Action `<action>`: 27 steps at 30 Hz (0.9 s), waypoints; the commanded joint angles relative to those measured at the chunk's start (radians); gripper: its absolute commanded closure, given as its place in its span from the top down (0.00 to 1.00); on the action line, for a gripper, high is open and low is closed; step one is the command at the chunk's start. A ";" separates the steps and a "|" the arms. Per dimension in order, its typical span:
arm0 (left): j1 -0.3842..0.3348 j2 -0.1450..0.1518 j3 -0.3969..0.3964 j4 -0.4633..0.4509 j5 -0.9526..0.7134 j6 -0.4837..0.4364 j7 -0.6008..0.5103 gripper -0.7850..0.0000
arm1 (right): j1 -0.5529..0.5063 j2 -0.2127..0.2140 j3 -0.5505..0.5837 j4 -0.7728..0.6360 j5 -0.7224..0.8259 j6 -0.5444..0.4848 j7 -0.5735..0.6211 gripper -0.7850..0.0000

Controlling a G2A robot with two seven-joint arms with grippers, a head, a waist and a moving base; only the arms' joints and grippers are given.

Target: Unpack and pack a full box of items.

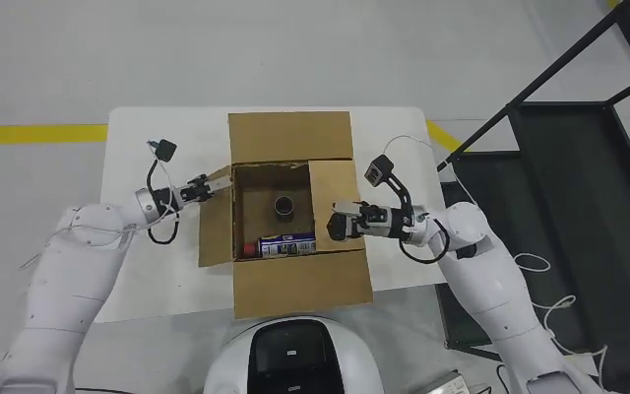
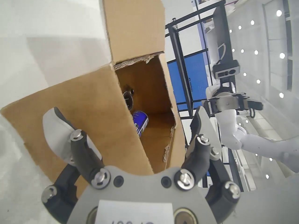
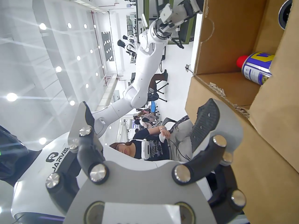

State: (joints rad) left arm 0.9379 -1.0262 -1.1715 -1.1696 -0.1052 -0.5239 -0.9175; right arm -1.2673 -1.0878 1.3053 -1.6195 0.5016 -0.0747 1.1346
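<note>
- A cardboard box [image 1: 300, 286] stands open in the middle of the white tabletop [image 1: 148, 128], with three flaps folded outward and the right flap over part of the opening
- Inside it, a blue spray can [image 1: 285, 244] with a red cap lies on its side along the wall nearest the robot
- A dark round tin [image 1: 283, 206] stands upright near the middle of the box floor, apart from the spray can
- The left hand [image 1: 219, 184] is at the box's left wall, toward the far corner. Its fingers [image 2: 55, 129] are spread wide and hold nothing, and the left flap's edge lies between them
- The right hand [image 1: 340, 222] is over the right flap, spread wide and holding nothing. One ribbed pad [image 3: 205, 122] is just beside the cardboard; I cannot tell whether it touches
</note>
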 commanded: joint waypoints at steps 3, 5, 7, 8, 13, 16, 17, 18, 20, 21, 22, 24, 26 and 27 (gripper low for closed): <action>0.067 0.027 -0.097 -0.121 -0.055 -0.007 -0.046 1.00 | 0.008 0.001 -0.005 0.006 0.003 -0.007 0.003 1.00; 0.100 0.038 -0.137 -0.178 -0.071 0.001 -0.064 1.00 | 0.009 0.001 -0.003 0.008 0.005 -0.009 0.002 1.00; 0.125 0.045 -0.167 -0.225 -0.078 0.012 -0.069 1.00 | 0.008 0.002 0.001 0.011 0.012 -0.013 0.004 1.00; 0.136 0.047 -0.174 -0.245 -0.091 0.020 -0.071 1.00 | 0.006 0.003 0.003 0.012 0.016 -0.015 0.007 1.00; 0.153 0.050 -0.169 -0.355 -0.117 0.051 -0.106 1.00 | -0.011 0.008 0.024 0.018 0.036 -0.028 0.013 1.00; 0.139 0.045 -0.131 -0.406 -0.119 0.094 -0.112 1.00 | -0.023 0.011 0.040 0.023 0.046 -0.036 0.012 1.00; 0.130 0.042 -0.112 -0.415 -0.119 0.115 -0.106 1.00 | -0.027 0.012 0.047 0.025 0.050 -0.038 0.009 1.00; 0.118 0.038 -0.089 -0.420 -0.121 0.142 -0.098 1.00 | -0.032 0.013 0.053 0.027 0.056 -0.041 0.006 1.00; 0.091 0.026 -0.030 -0.421 -0.137 0.192 -0.094 1.00 | -0.042 0.015 0.067 0.031 0.067 -0.046 0.000 1.00; 0.071 0.019 0.000 -0.411 -0.158 0.213 -0.097 1.00 | -0.047 0.016 0.074 0.033 0.073 -0.048 -0.003 1.00; 0.048 0.012 0.030 -0.393 -0.164 0.234 -0.089 1.00 | -0.052 0.017 0.080 0.035 0.078 -0.049 -0.004 1.00; 0.004 -0.006 0.095 -0.361 -0.177 0.260 -0.074 1.00 | -0.061 0.019 0.092 0.038 0.085 -0.053 -0.008 1.00; -0.037 -0.024 0.156 -0.323 -0.167 0.272 -0.050 1.00 | -0.068 0.021 0.101 0.041 0.088 -0.055 -0.010 1.00; -0.058 -0.033 0.182 -0.303 -0.171 0.279 -0.040 1.00 | -0.071 0.021 0.104 0.042 0.089 -0.054 -0.011 1.00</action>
State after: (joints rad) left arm 0.9074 -1.0478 -1.0314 -1.4990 -0.2759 -0.2530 -0.9713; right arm -1.3353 -1.0674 1.4056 -1.5788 0.5896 -0.1291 1.1249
